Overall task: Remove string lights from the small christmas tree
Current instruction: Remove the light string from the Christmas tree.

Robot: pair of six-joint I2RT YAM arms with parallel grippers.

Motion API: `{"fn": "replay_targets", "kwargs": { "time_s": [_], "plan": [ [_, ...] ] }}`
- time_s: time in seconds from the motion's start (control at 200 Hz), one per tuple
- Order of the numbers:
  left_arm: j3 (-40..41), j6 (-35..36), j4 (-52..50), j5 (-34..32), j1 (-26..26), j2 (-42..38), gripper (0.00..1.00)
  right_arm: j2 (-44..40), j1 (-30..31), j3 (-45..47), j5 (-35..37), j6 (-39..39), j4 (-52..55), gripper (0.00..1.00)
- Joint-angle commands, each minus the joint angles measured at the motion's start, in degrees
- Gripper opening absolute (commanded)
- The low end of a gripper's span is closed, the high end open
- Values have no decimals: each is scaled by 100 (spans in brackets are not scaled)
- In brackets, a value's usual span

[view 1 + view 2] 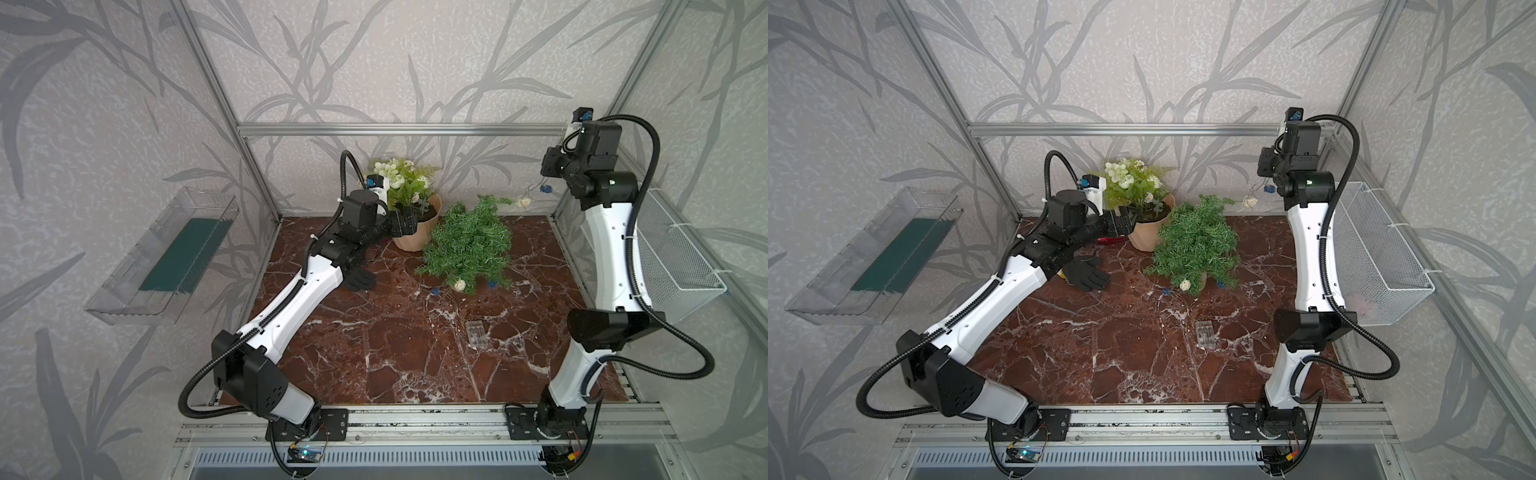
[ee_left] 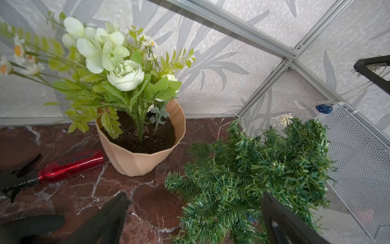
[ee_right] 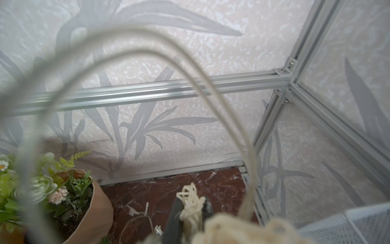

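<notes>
The string lights (image 3: 232,230) blur up close (ball cut off)

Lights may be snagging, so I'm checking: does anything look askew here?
The small christmas tree appears tilted toward the back right corner. The string lights run from its top up to the raised right claw, which is shut on them. Nothing looks spilled.

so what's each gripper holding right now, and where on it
right gripper pinches the string lights by a cream ball; left gripper is open and holds nothing
</notes>
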State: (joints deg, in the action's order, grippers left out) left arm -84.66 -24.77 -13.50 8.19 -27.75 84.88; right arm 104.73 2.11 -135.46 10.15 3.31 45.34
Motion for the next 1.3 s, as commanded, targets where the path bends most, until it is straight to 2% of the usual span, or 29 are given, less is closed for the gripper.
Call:
{"fn": "replay_targets", "kwargs": {
  "time_s": [0.0,0.11,0.31,0.395,0.505,0.61,0.69,0.745,0.845,0.88,0.935,0.99,1.165,1.225,1.3],
  "plan": [
    [281,56,66,-43,-29,-328,99,-640,223,723,1018,-471,-250,4],
    [547,26,110,4,-29,-528,99,-1165,517,1296,1664,-739,-490,5],
    [876,65,43,10,-29,-846,99,-1708,743,1968,2047,-899,-629,5],
    [979,102,14,-31,-27,-936,99,-1874,814,2140,1901,-898,-823,5],
    [1029,120,1,-20,-26,-913,99,-1751,888,1967,1353,-898,-1017,5],
    [933,249,-45,48,-29,-766,99,-1367,897,1542,523,-934,-1328,6],
    [728,508,-222,87,-32,-540,99,-812,905,832,4,-1042,-1460,7],
    [540,694,-419,81,-31,-349,99,-226,905,28,-266,-1188,-1413,8],
    [222,936,-738,104,-38,-20,99,950,815,-1772,-313,-1231,-1338,8],
    [159,948,-792,132,-38,58,98,1290,706,-2216,-574,-1104,-1466,8],
    [118,903,-772,188,-37,152,98,1472,449,-2236,-914,-517,-2100,9],
    [132,869,-690,243,-47,195,98,1681,270,-2379,-791,-28,-2614,9],
    [-48,1129,-564,334,-73,347,98,2520,-34,-3713,-769,1018,-3462,9],
    [-238,1247,-630,326,-69,442,98,2532,-78,-3641,-669,1259,-4008,9],
    [-482,1340,-736,341,-81,549,98,2354,-152,-3126,-364,1575,-4875,8]
  ]
}}
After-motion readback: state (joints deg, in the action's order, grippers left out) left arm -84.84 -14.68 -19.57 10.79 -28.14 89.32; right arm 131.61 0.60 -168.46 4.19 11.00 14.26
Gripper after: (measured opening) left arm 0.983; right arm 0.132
